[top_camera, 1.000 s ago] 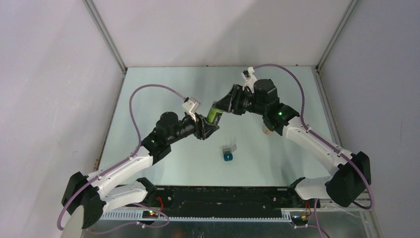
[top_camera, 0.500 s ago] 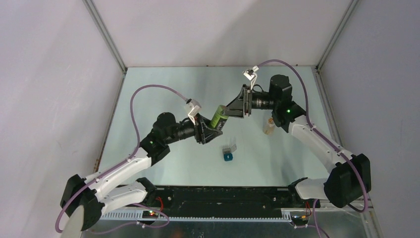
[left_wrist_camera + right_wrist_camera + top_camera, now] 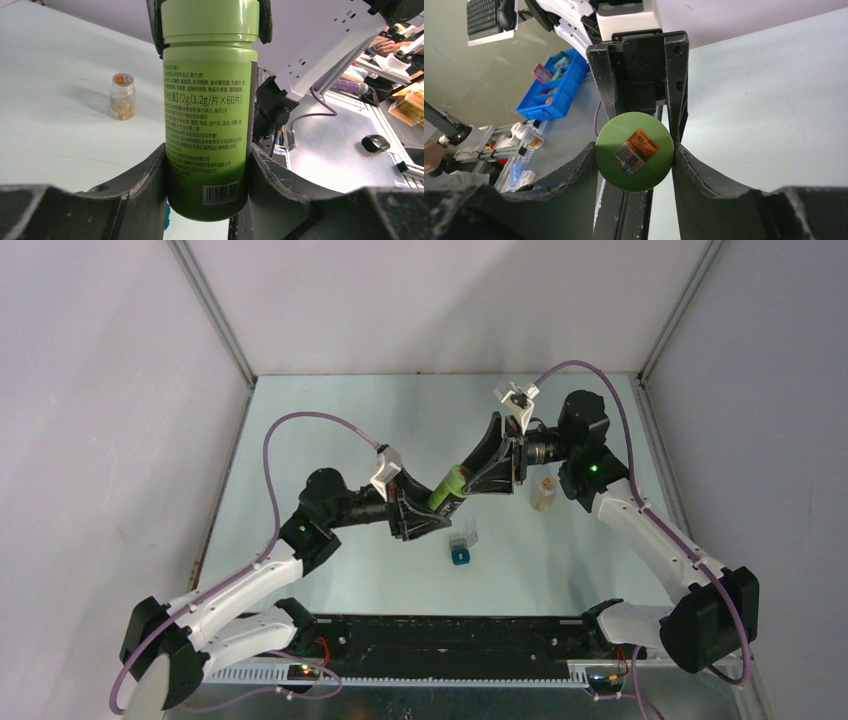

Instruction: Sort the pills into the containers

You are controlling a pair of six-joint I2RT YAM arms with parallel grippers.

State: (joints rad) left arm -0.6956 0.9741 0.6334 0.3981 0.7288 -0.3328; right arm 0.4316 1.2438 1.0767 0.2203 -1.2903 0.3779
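**Top external view.** The green bottle [image 3: 448, 488] is held tilted above the bench [image 3: 330, 420], between the two arms. The left gripper [image 3: 431, 511] has its jaws clamped on the bottle's lower body, and the right gripper [image 3: 466, 476] has its jaws closed on the lime cap [image 3: 461, 476]. This two-ended hold suggests that one arm braces the bottle while the other twists the cap off, so that pills can come out. The pale bottle [image 3: 543, 494], orange-topped, stands upright on the bench just beside the right arm, untouched. A small teal object [image 3: 460, 557] lies on the bench near the green bottle and looks like a pill box with a clear lid.

**Left wrist view.** The jaws press both flanks of the printed label near the base. The opposing jaws flank the cap above.

**Right wrist view.** The cap is seen end-on, pinched on two sides, with a sticker on its face. No loose pills show in any view.
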